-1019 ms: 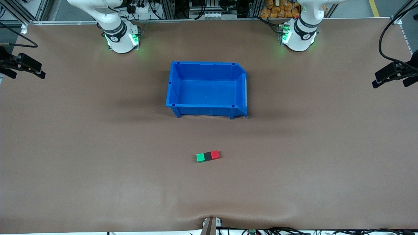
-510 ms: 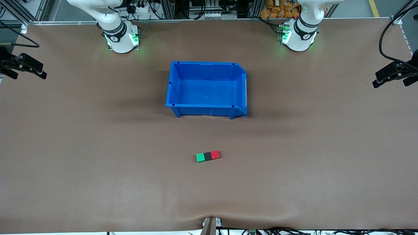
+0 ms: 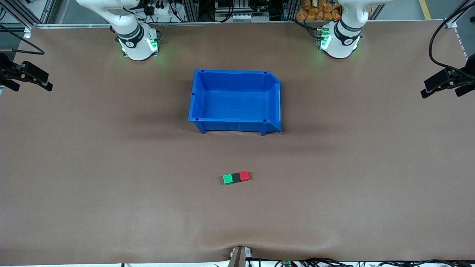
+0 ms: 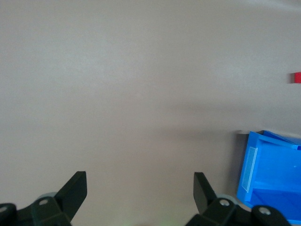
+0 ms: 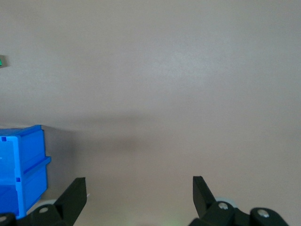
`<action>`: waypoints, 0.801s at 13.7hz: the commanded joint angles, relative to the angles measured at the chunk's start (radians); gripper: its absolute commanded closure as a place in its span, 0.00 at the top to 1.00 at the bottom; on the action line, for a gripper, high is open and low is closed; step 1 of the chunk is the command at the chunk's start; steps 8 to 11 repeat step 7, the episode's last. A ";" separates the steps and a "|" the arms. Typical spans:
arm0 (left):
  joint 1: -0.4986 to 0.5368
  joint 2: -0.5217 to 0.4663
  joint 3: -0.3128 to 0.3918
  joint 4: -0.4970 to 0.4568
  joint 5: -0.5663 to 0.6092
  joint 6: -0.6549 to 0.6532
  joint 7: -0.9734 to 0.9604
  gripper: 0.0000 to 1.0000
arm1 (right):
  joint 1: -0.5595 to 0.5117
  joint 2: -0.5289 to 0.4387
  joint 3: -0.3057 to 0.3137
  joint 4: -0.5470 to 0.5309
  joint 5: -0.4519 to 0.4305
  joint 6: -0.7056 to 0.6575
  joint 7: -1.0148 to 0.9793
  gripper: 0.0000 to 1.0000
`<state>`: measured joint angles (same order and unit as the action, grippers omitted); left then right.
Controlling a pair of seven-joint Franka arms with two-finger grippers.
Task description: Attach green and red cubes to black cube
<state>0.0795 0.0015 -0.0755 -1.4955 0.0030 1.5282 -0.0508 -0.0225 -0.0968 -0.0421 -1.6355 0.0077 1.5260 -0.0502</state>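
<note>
The green cube [image 3: 227,179], the black cube [image 3: 236,177] and the red cube [image 3: 244,175] lie joined in one row on the brown table, black in the middle, nearer to the front camera than the blue bin. My left gripper [image 3: 443,91] is open and empty, up over the left arm's end of the table. My right gripper [image 3: 29,84] is open and empty over the right arm's end. The left wrist view shows its open gripper [image 4: 139,183] and an edge of the red cube [image 4: 297,77]. The right wrist view shows its open gripper [image 5: 138,186] and a sliver of the green cube [image 5: 1,61].
An empty blue bin [image 3: 233,125] stands mid-table between the arm bases and the cubes; it also shows in the left wrist view [image 4: 268,174] and the right wrist view [image 5: 23,165]. A clamp [image 3: 238,256] sits at the table's front edge.
Both grippers have shifted very slightly at the table's ends. The row of cubes has not moved.
</note>
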 commanded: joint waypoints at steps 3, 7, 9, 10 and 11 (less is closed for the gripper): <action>0.006 -0.005 -0.007 0.014 -0.015 -0.032 -0.001 1.00 | -0.002 -0.006 0.001 -0.004 0.011 0.011 0.001 1.00; 0.005 -0.005 -0.007 0.014 -0.015 -0.034 -0.001 1.00 | 0.001 -0.003 0.002 -0.006 0.011 0.011 0.001 1.00; 0.005 -0.005 -0.007 0.014 -0.015 -0.034 -0.001 1.00 | 0.001 -0.003 0.002 -0.006 0.011 0.011 0.001 1.00; 0.005 -0.005 -0.007 0.014 -0.015 -0.034 -0.001 1.00 | 0.001 -0.003 0.002 -0.006 0.011 0.011 0.001 1.00; 0.005 -0.005 -0.007 0.014 -0.015 -0.034 -0.001 1.00 | 0.001 -0.003 0.002 -0.006 0.011 0.011 0.001 1.00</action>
